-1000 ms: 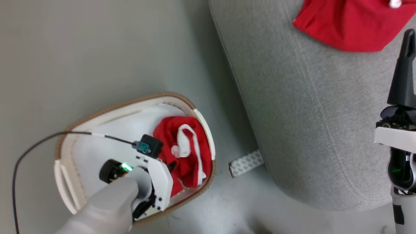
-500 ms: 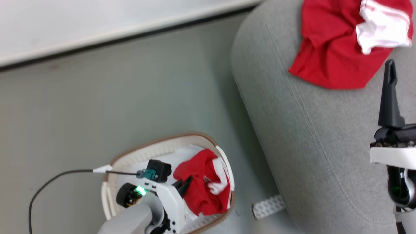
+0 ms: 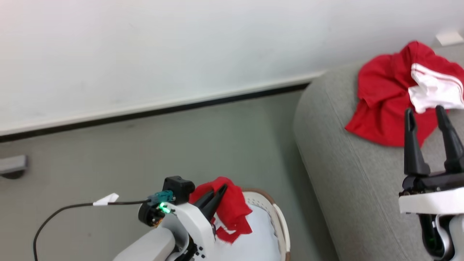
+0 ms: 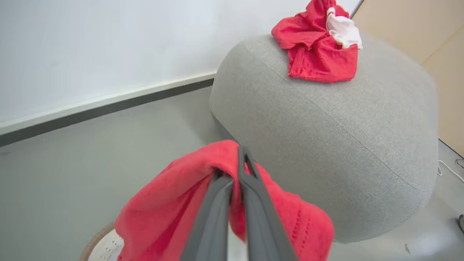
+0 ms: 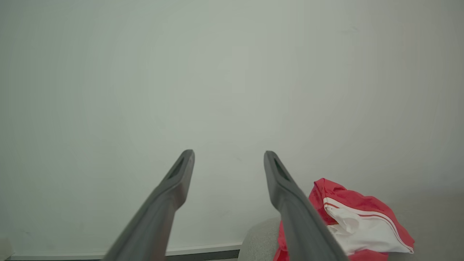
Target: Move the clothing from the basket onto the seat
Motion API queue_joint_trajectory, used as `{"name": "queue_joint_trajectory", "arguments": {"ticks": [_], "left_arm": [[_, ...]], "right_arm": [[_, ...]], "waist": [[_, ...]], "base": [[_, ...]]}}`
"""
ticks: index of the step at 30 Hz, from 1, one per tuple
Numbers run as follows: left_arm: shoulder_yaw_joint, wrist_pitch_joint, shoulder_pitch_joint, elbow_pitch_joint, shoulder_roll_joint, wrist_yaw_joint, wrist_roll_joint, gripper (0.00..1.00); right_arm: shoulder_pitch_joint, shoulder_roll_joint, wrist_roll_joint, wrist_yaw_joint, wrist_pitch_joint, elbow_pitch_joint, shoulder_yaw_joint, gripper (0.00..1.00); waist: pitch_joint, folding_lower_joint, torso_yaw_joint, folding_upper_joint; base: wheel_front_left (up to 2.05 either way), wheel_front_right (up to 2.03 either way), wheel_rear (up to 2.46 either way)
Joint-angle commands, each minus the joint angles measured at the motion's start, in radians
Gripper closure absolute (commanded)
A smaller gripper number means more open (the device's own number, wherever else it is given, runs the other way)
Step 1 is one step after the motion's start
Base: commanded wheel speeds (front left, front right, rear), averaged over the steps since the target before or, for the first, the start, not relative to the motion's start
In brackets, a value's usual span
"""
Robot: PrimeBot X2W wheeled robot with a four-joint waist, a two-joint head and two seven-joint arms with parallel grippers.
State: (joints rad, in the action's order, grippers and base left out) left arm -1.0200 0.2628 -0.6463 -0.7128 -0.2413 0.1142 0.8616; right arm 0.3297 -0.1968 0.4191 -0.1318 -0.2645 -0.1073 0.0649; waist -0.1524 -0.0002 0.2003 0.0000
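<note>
A red garment [image 4: 163, 214] hangs pinched in my left gripper [image 4: 241, 154], fingers clamped tight on its fold, over the white laundry basket [image 3: 281, 221] and short of the grey sofa seat [image 3: 344, 188]; another red garment with a white striped band [image 3: 384, 108] lies crumpled on the seat top, so I judge one piece delivered and this one yet to cross. My right gripper [image 3: 424, 109] hovers over the seat, spread wide and empty. The basket is cut off at the frame edge, so I cannot tell whether more clothing is left inside
</note>
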Motion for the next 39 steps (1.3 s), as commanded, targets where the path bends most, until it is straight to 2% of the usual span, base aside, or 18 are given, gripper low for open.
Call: {"name": "queue_joint_trajectory", "arguments": {"ticks": [1, 10, 17, 31, 39], "left_arm": [[0.026, 0.002, 0.023, 0.033, -0.009, -0.006, -0.038, 1.0], [0.201, 0.003, 0.101, 0.268, -0.035, -0.043, -0.231, 1.0], [0.263, 0.002, 0.074, 0.4, -0.055, -0.052, -0.324, 1.0], [0.308, -0.016, 0.006, 0.55, -0.088, -0.101, -0.352, 1.0], [0.296, -0.021, 0.023, 0.572, -0.08, -0.11, -0.345, 1.0]], "right_arm": [[-0.023, -0.007, 0.004, 0.002, 0.0, -0.008, 0.004, 0.0], [-0.09, -0.002, 0.019, 0.002, 0.0, -0.034, 0.057, 0.0], [-0.122, 0.02, 0.029, 0.002, 0.0, -0.056, 0.111, 0.0], [-0.156, 0.042, 0.045, 0.002, 0.0, -0.081, 0.201, 0.0], [-0.128, 0.016, 0.048, 0.002, 0.0, -0.091, 0.27, 0.0]], "waist": [[0.051, 0.0002, -0.046, 0.0], [0.113, 0.0002, -0.102, 0.0], [0.141, 0.0002, -0.14, 0.0], [0.176, 0.0002, -0.178, 0.0], [0.167, 0.0002, -0.19, 0.0]], "base": [[0.0, 0.0, 0.0], [0.0, 0.0, 0.0], [0.0, 0.0, 0.0], [0.0, 0.0, 0.0], [0.0, 0.0, 0.0]]}}
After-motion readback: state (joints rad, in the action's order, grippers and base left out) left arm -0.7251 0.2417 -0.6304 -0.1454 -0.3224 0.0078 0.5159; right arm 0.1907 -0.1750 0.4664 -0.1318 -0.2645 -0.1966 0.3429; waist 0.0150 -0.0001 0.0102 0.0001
